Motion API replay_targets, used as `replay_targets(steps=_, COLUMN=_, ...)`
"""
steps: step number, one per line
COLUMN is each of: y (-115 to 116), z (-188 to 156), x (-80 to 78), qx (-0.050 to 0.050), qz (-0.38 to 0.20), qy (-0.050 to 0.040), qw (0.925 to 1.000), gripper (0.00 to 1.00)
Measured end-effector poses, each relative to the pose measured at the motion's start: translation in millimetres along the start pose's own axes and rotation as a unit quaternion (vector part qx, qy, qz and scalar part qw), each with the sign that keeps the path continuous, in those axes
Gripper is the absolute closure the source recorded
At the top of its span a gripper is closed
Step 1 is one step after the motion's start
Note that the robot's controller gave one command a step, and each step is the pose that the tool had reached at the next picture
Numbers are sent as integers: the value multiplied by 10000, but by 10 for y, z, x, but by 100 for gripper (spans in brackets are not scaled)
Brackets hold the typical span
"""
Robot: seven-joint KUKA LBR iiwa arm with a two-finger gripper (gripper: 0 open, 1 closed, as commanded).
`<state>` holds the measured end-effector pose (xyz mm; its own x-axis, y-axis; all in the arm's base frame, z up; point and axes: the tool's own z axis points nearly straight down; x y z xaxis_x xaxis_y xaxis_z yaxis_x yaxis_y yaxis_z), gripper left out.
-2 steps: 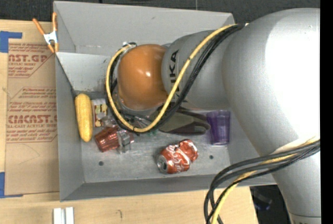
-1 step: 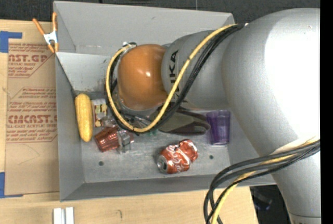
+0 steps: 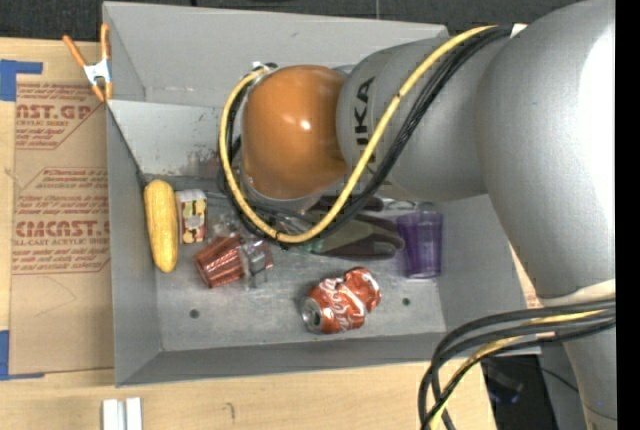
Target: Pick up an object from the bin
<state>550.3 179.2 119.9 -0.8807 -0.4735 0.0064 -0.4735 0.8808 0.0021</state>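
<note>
My gripper (image 3: pixel 258 254) comes down under the arm's orange cover in the bin's left middle, its tip right beside a translucent red-brown plastic cup lying on its side. I cannot make out whether it touches the cup. A small white and red printed box (image 3: pixel 192 218) lies just left of the cup. Along the bin's left wall lies a yellow corn cob (image 3: pixel 160 224). A crushed red soda can (image 3: pixel 342 302) rests on the floor to the lower right of the gripper.
A translucent purple cup (image 3: pixel 421 240) stands at the right, partly under the arm. A dark flat thing (image 3: pixel 362 238) lies between it and the gripper. The arm and its cables cover the bin's middle and back right.
</note>
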Motion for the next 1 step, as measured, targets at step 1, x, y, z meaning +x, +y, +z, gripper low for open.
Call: replay_targets(steps=1, y=-69, z=-2049, x=-21, qx=25, qz=-271, qy=-91, qw=9996, gripper=100)
